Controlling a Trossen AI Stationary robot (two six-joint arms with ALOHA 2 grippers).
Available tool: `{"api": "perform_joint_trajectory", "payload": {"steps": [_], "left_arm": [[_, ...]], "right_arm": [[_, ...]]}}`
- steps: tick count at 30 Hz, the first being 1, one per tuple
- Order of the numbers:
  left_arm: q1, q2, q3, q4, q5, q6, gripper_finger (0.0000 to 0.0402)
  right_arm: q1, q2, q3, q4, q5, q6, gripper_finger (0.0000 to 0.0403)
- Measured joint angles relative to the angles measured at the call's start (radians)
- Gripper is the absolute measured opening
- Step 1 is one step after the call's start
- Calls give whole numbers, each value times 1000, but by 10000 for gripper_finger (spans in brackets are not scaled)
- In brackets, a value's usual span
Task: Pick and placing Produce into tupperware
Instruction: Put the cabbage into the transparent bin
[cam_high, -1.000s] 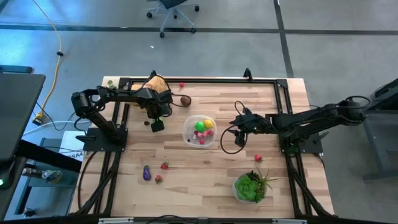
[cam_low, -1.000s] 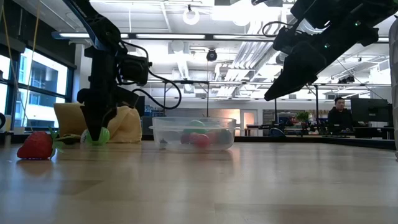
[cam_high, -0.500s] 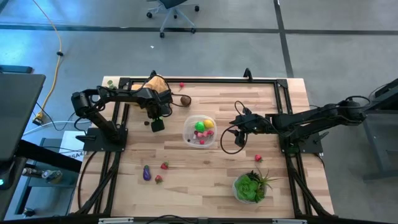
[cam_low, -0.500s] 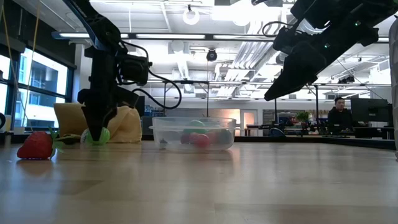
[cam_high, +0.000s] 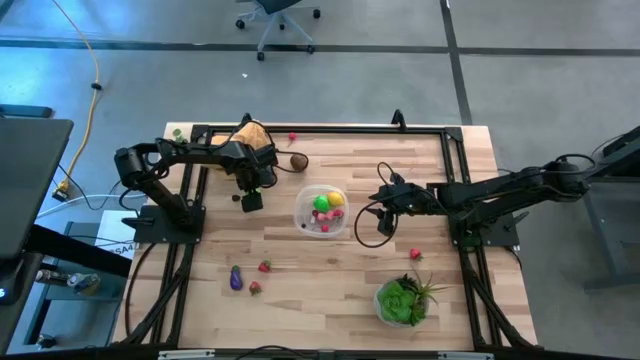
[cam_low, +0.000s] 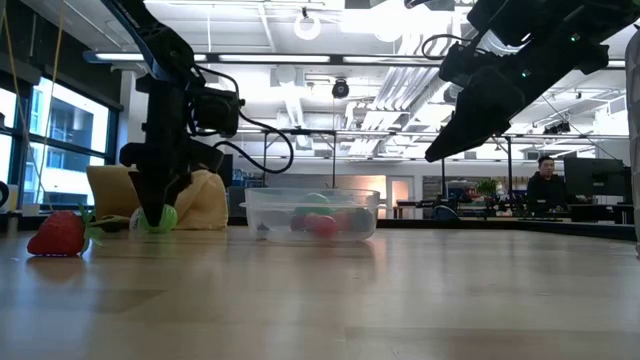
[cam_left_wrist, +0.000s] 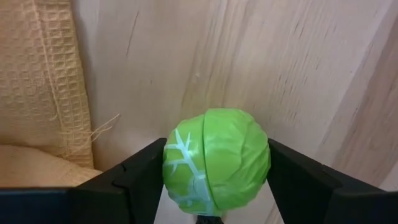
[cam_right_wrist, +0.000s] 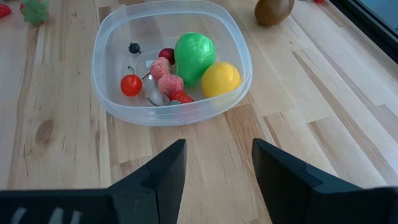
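Now green sprout between left claw fingers

The high view looks straight down on the whole table; the low view sits at tabletop height, facing level across it into the room. The left wrist view is pressed close over a green sprout by the cloth, at ten o'clock from the tupperware. The right wrist view faces that container from three o'clock, and the low and high views share it.

Green sprout underside hidden between left gripper fingers; cloth cut off.
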Motion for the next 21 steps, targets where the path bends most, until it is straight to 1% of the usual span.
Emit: {"api": "perform_joint_trajectory", "payload": {"steps": [6, 14, 21], "left_arm": [[0, 0, 0, 8, 9, 35, 219], [0, -3, 16, 11, 115, 67, 238], [0, -3, 78, 10, 161, 79, 223]], "right_arm": [[0, 0, 0, 0, 0, 0, 176], [0, 0, 0, 0, 0, 0, 176], [0, 0, 0, 0, 0, 0, 176]]}}
